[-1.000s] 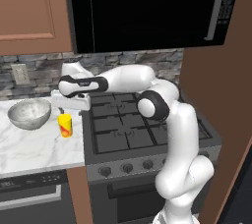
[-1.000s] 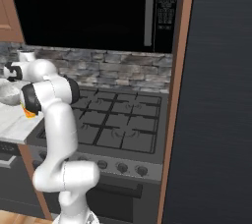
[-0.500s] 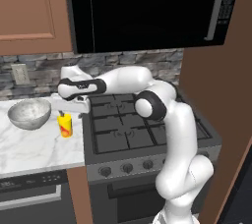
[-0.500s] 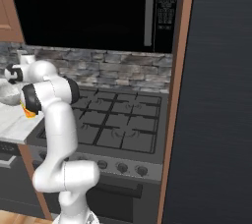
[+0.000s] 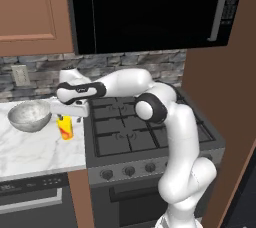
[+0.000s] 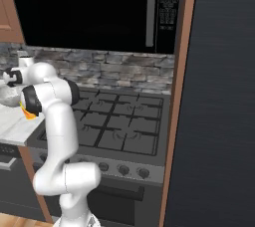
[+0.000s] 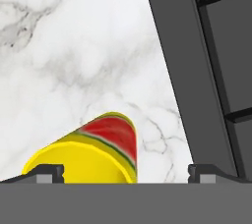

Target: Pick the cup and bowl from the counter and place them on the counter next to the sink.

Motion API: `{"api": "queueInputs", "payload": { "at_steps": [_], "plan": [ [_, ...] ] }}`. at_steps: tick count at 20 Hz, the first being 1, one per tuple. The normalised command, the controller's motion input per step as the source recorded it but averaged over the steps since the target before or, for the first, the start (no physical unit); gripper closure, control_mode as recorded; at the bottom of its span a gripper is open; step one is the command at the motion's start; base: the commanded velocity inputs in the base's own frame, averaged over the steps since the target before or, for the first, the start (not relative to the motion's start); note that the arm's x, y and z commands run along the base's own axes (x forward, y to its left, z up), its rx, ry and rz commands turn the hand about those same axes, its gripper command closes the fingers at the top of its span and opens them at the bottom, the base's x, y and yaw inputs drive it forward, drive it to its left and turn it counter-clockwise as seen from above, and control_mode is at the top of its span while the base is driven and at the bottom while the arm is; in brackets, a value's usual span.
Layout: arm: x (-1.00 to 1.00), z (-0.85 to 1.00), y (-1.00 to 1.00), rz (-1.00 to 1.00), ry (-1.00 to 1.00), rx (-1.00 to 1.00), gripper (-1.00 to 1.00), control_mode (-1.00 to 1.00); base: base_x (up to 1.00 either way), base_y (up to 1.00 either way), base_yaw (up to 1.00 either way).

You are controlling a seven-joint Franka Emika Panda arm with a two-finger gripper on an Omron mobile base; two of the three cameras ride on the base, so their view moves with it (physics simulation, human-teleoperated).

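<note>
The bowl [image 5: 30, 116] sits on the counter [image 5: 35, 149], left of the cup [image 5: 65, 127]. Its inside looks bare and grey, with nothing in it that can be made out. The cup is tipped to the left on the counter, close to the bowl but not touching it, and just left of the stove [image 5: 145, 129]. What is inside the cup cannot be seen.

The gripper [image 5: 69, 116] hangs right over the cup. In the hand view the two fingertips [image 7: 45, 173] stand far apart, as wide as they go, the left one over the cup's mouth and the right one to the right of the cup [image 7: 93, 152], and they hold nothing. Whether they touch the cup cannot be told.

Right of the cup, the stove's dark edge [image 7: 197, 66] runs along the white counter [image 7: 74, 46]. Behind the counter is a grey stone wall [image 5: 35, 74] with a small outlet [image 5: 21, 75]. A brown cabinet [image 5: 32, 12] hangs above the bowl, and a black microwave [image 5: 150, 9] hangs above the stove.

In the right base view the arm [image 6: 52, 121] covers most of the cup [image 6: 26, 110], so just an orange bit peeks out. The bowl [image 6: 6, 96] is cut off at the left edge there.
</note>
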Motion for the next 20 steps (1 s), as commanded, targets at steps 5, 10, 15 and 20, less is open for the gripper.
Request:
{"api": "queueInputs", "payload": {
  "at_steps": [5,10,15,20],
  "plan": [
    [0.02,-0.01,0.15,-0.01,0.00,0.00,-1.00,-1.00,0.00,0.00,0.00],
    [0.00,-0.22,0.00,-0.02,0.00,-0.01,-1.00,-1.00,0.00,0.00,0.00],
    [0.00,-0.28,0.00,-0.01,0.01,-0.01,-1.00,-1.00,0.00,0.00,0.00],
    [-0.04,-0.28,-0.06,-0.02,0.02,0.00,-1.00,-1.00,0.00,0.00,0.00]
  ]
}}
